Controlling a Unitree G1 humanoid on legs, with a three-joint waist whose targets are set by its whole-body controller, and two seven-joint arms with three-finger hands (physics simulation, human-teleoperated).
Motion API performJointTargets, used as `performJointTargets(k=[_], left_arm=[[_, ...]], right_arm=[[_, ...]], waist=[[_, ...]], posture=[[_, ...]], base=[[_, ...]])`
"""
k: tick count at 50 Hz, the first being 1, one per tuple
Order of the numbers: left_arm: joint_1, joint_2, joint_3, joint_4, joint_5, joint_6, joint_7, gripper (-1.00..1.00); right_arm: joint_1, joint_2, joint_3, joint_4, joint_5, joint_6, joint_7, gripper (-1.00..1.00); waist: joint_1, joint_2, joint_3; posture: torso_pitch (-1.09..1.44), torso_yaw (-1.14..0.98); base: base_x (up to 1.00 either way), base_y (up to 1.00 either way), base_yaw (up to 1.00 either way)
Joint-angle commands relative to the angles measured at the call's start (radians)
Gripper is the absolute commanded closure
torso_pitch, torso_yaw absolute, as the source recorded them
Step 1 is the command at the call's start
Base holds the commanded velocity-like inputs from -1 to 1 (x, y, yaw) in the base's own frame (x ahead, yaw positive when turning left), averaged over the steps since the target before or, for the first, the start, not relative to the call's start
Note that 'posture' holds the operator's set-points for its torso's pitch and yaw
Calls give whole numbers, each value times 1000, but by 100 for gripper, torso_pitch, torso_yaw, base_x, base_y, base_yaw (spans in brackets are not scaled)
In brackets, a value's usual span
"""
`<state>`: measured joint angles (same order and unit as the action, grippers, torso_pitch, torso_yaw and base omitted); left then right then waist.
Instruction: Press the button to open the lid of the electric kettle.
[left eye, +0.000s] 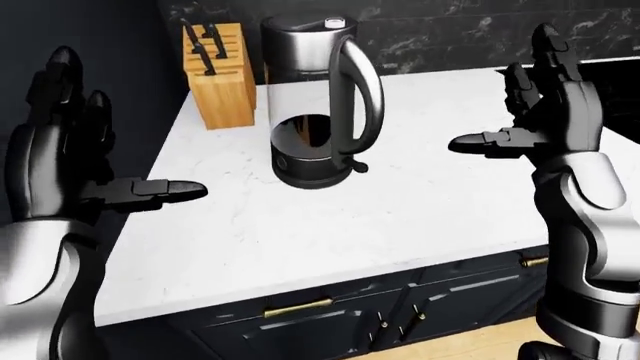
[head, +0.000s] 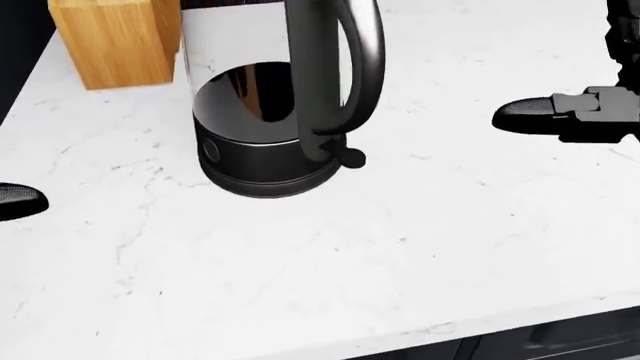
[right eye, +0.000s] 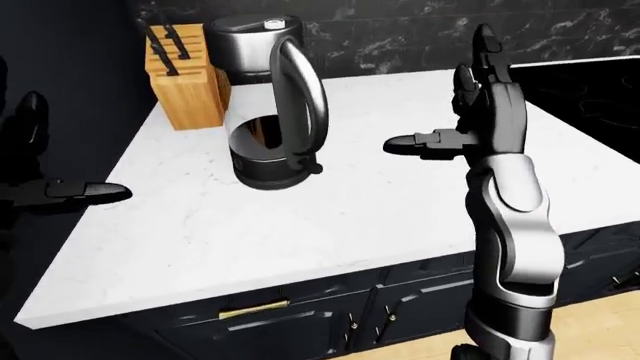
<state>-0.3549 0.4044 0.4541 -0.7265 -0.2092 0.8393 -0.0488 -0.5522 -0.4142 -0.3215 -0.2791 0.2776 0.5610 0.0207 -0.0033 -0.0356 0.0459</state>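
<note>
Electric kettle (left eye: 318, 112) stands upright on the white tabletop (left eye: 420, 202), lid (left eye: 308, 25) closed. Left robot hand (left eye: 75, 161) and right robot hand (left eye: 540, 112) are open, well apart from it.

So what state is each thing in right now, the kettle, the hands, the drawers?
Kettle: upright on the counter, lid shut, untouched.
Left hand: open, empty, off the counter's left edge.
Right hand: open, empty, raised right of the kettle.
Knife block: upright, knives in.
Drawers: shut.
</note>
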Motion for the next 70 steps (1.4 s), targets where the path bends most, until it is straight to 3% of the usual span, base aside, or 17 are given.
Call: performJointTargets(k=[1, 8, 10, 11, 12, 14, 17, 20, 22, 23, 24, 25, 27, 34, 46, 61, 70], left_arm=[[-24, 23, 18, -24, -1, -20, 5, -100], [-27, 30, 21, -24, -4, -17, 6, -100], [-29, 32, 22, -26, -6, -14, 6, -100], [-30, 33, 24, -25, -7, -13, 6, -100], [-32, 35, 24, -25, -8, -12, 6, -100], [-36, 39, 26, -26, -10, -7, 7, -100], [-51, 53, 35, -30, -19, 9, 10, -100], [-60, 65, 39, -30, -27, 17, 14, -100], [-63, 70, 42, -32, -32, 20, 16, -100], [-61, 71, 41, -32, -33, 19, 17, -100], [-58, 69, 40, -32, -33, 16, 18, -100], [-56, 70, 39, -32, -32, 14, 18, -100], [-56, 72, 39, -30, -28, 8, 18, -100], [-59, 65, 49, -29, -30, -15, 22, -100], [-15, 55, 26, -51, -16, -73, -13, -100], [-29, 54, 57, -63, -78, -45, 2, -100], [-35, 62, 61, -62, -119, -26, 34, -100]], right_arm=[[-30, -12, -1, -22, 4, -20, -1, -100], [-39, -26, -8, -7, 10, -26, -6, -100], [-44, -31, -10, -2, 13, -27, -8, -100], [-46, -34, -11, 0, 14, -27, -8, -100], [-47, -35, -10, 3, 13, -30, -9, -100], [-47, -37, -10, 6, 13, -33, -9, -100], [-56, -46, -14, 16, 16, -33, -12, -100], [-67, -55, -16, 29, 15, -35, -18, -100], [-73, -60, -19, 37, 17, -36, -23, -100], [-77, -63, -20, 41, 18, -32, -28, -100], [-78, -64, -20, 43, 19, -33, -31, -100], [-77, -65, -21, 44, 20, -34, -33, -100], [-79, -68, -22, 50, 23, -40, -37, -100], [-92, -78, -23, 69, 35, -30, -60, -100], [-87, -83, -12, 59, 21, -28, -59, -100], [-106, -78, -14, 61, 18, 3, -69, -100], [-103, -78, -13, 61, 15, -1, -69, -100]], waist=[[8, -16, -18], [1, 48, -10], [-6, 89, -17], [-8, 124, -27], [-5, 109, -28], [-1, 111, -19], [5, 85, -27], [8, 57, -14], [21, 25, -6], [26, -2, -14], [39, -2, -18], [31, 14, -5], [23, 21, -17], [11, 36, -20], [7, 34, -17], [13, 34, -14], [13, 36, -42]], posture=[[0, 0], [0, 0], [0, 0], [0, 0], [0, 0], [0, 0], [0, 0], [0, 0], [0, 0], [0, 0], [0, 0], [0, 0], [0, 0], [0, 0], [0, 0], [0, 0], [-6, 0]], base=[[13, 0, 0], [14, 0, 0], [14, 0, 0], [14, 0, 0], [14, 0, 0], [14, 0, 0], [14, 0, 0], [12, 0, 0], [2, 0, 0], [0, 0, 0], [0, 0, 0], [0, 0, 0], [0, 0, 0], [0, 0, 0], [0, 0, 0], [0, 0, 0], [0, 0, 0]])
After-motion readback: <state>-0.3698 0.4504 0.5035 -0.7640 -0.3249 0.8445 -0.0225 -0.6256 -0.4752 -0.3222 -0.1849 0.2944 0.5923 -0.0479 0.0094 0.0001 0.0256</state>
